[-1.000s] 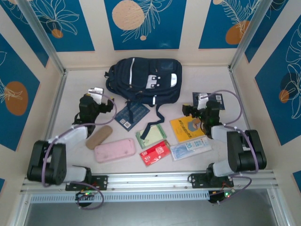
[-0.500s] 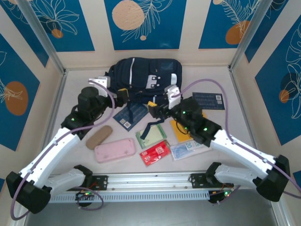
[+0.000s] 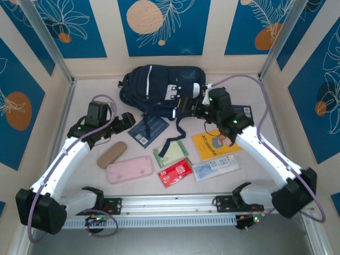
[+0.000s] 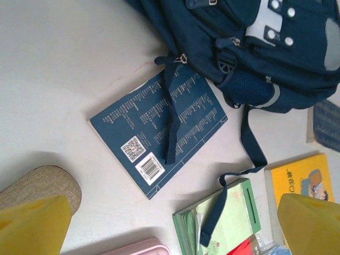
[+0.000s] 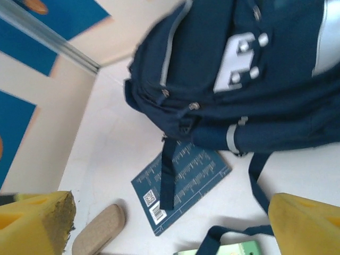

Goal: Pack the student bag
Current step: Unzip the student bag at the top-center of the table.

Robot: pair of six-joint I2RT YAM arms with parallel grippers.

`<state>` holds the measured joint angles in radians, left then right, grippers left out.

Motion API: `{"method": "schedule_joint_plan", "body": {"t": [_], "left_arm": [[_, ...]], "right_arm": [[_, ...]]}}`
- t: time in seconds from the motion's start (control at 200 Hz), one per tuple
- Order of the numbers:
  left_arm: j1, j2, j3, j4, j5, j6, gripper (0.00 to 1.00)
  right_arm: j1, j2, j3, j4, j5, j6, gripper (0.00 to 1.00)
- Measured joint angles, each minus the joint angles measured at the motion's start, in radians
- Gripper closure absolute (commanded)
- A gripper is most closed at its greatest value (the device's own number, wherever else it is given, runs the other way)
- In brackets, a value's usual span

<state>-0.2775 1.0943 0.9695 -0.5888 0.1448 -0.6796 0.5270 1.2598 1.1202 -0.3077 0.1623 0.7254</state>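
Observation:
The student bag lies flat at the back of the table, navy with white stripes and a grey-white patch. Its dark straps trail forward over a small navy booklet and a green notebook. My left gripper hovers open just left of the booklet, with nothing between its yellow fingers. My right gripper hangs open at the bag's near right edge, also holding nothing. In the right wrist view the bag lies ahead, with a strap across the booklet below it.
In front of the bag lie a tan case, a pink case, a red packet, a yellow book and a clear packet. A second navy booklet lies under the right arm. Walls enclose the table.
Both arms unfolded from their rest poses. The right gripper swung in over the table up to the bag's near right edge. The left gripper reached towards the bag, then drew back beside the booklet.

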Motion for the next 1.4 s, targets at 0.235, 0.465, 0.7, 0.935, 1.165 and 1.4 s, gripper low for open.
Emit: {"method": "schedule_joint_plan", "body": {"t": [0.235,0.465,0.7,0.935,1.165,1.4], "left_arm": [[0.001,-0.042,-0.010,0.003,-0.029,-0.033,0.00],[0.001,-0.038,-0.026,-0.047,-0.097,-0.037,0.00],[0.001,-0.037,-0.026,-0.060,-0.113,-0.044,0.05],[0.001,-0.030,-0.026,-0.059,-0.117,-0.048,0.07],[0.000,-0.018,-0.033,-0.042,-0.100,-0.056,0.12],[-0.148,-0.023,-0.098,0.078,-0.079,-0.005,0.19]], "right_arm": [[0.031,0.295,0.058,-0.002,-0.014,0.393,0.51],[0.045,0.518,0.120,0.064,-0.034,0.729,0.32],[0.015,0.686,0.284,0.061,-0.009,0.878,0.30],[-0.049,0.784,0.357,-0.013,0.008,0.921,0.64],[-0.083,0.790,0.370,-0.045,-0.008,0.916,1.00],[-0.154,0.665,0.308,-0.049,-0.086,0.888,1.00]]}}
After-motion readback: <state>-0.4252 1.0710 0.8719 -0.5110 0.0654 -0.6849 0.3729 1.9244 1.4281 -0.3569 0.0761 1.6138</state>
